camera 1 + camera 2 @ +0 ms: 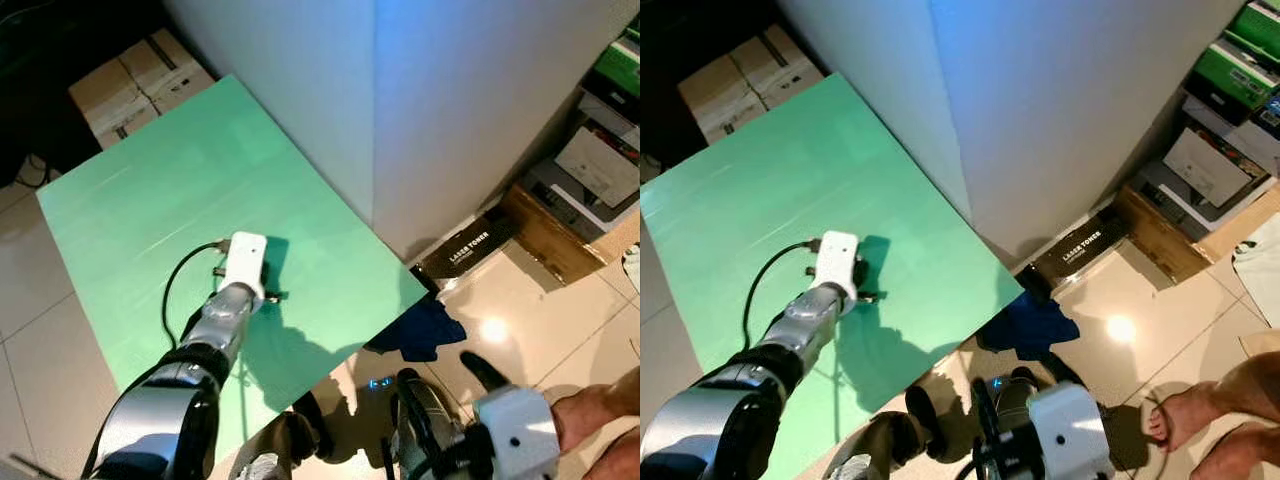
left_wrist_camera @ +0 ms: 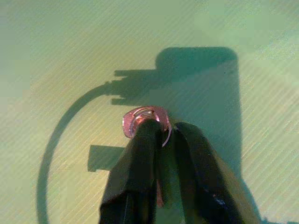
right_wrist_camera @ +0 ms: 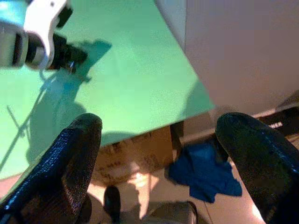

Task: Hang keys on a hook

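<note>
I have the left claw [image 2: 161, 140] down on the green worktop [image 1: 150, 190], its two black fingers [image 2: 135, 172] pinched together on the keys [image 2: 145, 119]; a pinkish key head and its ring show right at the fingertips. The keys look to be touching or just off the worktop; I cannot tell which. I judge this grip at the ring end lets the rest dangle free for a hook, though I can't pick out any hook here. My right claw [image 3: 163, 154] hangs idle off to the side of the worktop, well above its height, fingers spread wide and holding nothing, over a blue cloth [image 1: 420, 328] on the floor.
</note>
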### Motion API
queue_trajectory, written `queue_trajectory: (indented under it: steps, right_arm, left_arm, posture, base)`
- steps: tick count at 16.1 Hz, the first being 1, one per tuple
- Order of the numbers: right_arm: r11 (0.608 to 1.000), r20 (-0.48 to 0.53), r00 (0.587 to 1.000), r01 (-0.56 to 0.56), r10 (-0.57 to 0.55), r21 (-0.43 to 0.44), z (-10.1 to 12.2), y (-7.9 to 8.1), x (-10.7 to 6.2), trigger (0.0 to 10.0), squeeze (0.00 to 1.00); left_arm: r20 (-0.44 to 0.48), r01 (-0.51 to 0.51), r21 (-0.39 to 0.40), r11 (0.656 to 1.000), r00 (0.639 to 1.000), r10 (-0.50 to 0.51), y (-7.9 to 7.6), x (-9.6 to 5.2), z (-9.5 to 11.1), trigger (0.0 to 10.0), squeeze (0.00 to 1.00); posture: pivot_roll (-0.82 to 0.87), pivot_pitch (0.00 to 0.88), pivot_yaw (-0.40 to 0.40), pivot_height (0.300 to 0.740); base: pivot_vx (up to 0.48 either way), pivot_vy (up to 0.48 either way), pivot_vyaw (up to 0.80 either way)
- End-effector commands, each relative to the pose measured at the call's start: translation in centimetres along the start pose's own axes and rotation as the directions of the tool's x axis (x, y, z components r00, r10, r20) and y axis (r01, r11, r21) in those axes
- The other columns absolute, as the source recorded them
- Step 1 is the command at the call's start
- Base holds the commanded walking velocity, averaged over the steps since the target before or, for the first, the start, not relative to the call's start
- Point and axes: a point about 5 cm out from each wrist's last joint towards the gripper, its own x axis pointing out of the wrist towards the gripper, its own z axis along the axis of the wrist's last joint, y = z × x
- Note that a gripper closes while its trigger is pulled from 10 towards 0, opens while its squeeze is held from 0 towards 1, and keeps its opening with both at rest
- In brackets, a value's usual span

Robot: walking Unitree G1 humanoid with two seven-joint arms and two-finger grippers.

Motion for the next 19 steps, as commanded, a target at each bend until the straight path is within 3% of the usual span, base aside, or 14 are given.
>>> queue_trajectory:
  steps: [1, 4, 8, 11, 13, 16, 19]
  right_arm:
    - [1.0, -0.008, 1.0, -0.016, 0.016, 0.016, 0.4, 0.6, 0.0, 10.0, 0.0]
    - [0.999, 0.018, 0.999, -0.033, 0.032, 0.024, 1.4, 1.5, 1.0, 10.0, 0.0]
    - [0.999, 0.007, 0.999, -0.035, 0.035, 0.025, 0.8, 1.2, 1.9, 10.0, 0.0]
    - [0.999, 0.021, 0.999, -0.029, 0.029, 0.018, 1.5, 1.2, 3.1, 10.0, 0.0]
    - [1.0, 0.015, 1.0, -0.027, 0.026, 0.015, 1.1, 1.1, 3.0, 10.0, 0.0]
    - [1.0, 0.015, 1.0, -0.022, 0.022, 0.008, 0.6, 0.8, 3.1, 10.0, 0.0]
    - [1.0, -0.022, 1.0, -0.011, 0.011, 0.009, -2.0, -0.8, 3.2, 10.0, 0.0]
  left_arm:
    - [-0.184, -0.018, -0.034, 0.999, 0.983, 0.011, 0.8, -1.4, -5.3, 0.0, 0.0]
    - [-0.234, -0.007, -0.043, 0.999, 0.972, -0.003, 1.5, -2.7, -8.3, 0.0, 0.0]
    - [-0.231, 0.016, -0.056, 0.998, 0.973, -0.028, 1.5, -3.1, -8.9, 0.0, 0.0]
    - [-0.108, 0.061, -0.112, 0.992, 0.991, -0.073, 1.2, -2.2, -6.3, 0.0, 0.0]
    - [-0.064, 0.069, -0.131, 0.989, 0.995, -0.078, 1.5, -1.9, -5.2, 0.0, 0.0]
    - [0.064, 0.069, -0.16, 0.985, 0.996, -0.059, 2.9, -1.0, -1.4, 0.0, 0.0]
    - [0.151, 0.057, -0.189, 0.98, 0.988, -0.029, 4.2, -0.6, 1.5, 0.0, 0.0]
  posture:
    - [-0.46, 0.344, 0.222, 0.74]
    - [-0.44, 0.324, 0.226, 0.74]
    - [-0.42, 0.307, 0.233, 0.74]
    - [-0.42, 0.282, 0.243, 0.74]
    - [-0.42, 0.266, 0.247, 0.74]
    - [-0.41, 0.231, 0.252, 0.74]
    - [-0.39, 0.215, 0.254, 0.74]
  base:
    - [0.0, 0.0, 0.0]
    - [0.0, 0.0, 0.0]
    - [0.0, 0.0, 0.0]
    - [0.29, 0.0, 0.0]
    - [0.313, 0.0, 0.0]
    - [0.335, 0.0, 0.0]
    - [0.344, 0.0, 0.0]
